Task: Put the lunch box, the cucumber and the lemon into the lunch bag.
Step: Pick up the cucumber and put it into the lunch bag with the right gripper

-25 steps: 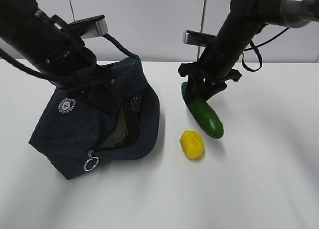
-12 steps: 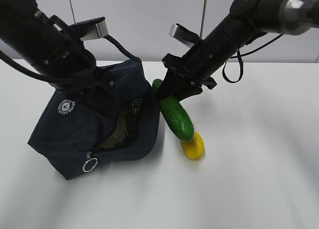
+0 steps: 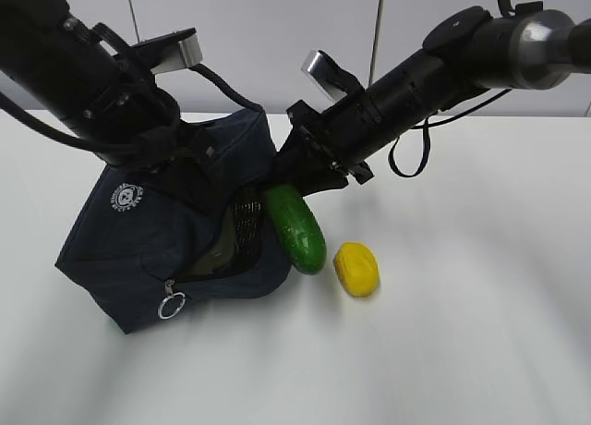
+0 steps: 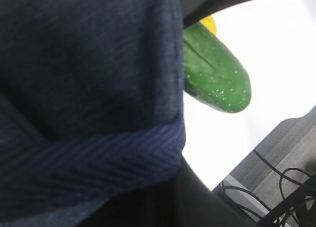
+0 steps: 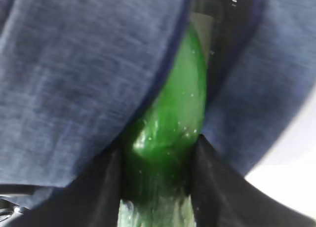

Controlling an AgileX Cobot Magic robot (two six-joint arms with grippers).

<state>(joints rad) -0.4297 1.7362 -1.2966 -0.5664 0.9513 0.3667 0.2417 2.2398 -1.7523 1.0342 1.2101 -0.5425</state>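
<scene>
Two items are not yet in the bag point(image 3: 175, 231): the cucumber point(image 3: 295, 226), clamped at its upper end by the right gripper point(image 3: 309, 171) and hanging at the bag's mouth, and the lemon point(image 3: 356, 268) on the table just right of the bag. The left gripper point(image 3: 166, 143) is closed on the bag's top fabric, holding it up. The cucumber looks stiff, smooth, likely slippery; gripping nearer its middle would steady it. The soft bag sags.

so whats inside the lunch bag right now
Through the open side of the lunch bag a pale greenish shape shows, likely the lunch box lid. The rest of the interior is covered by fabric. The cucumber is at the opening.
</scene>
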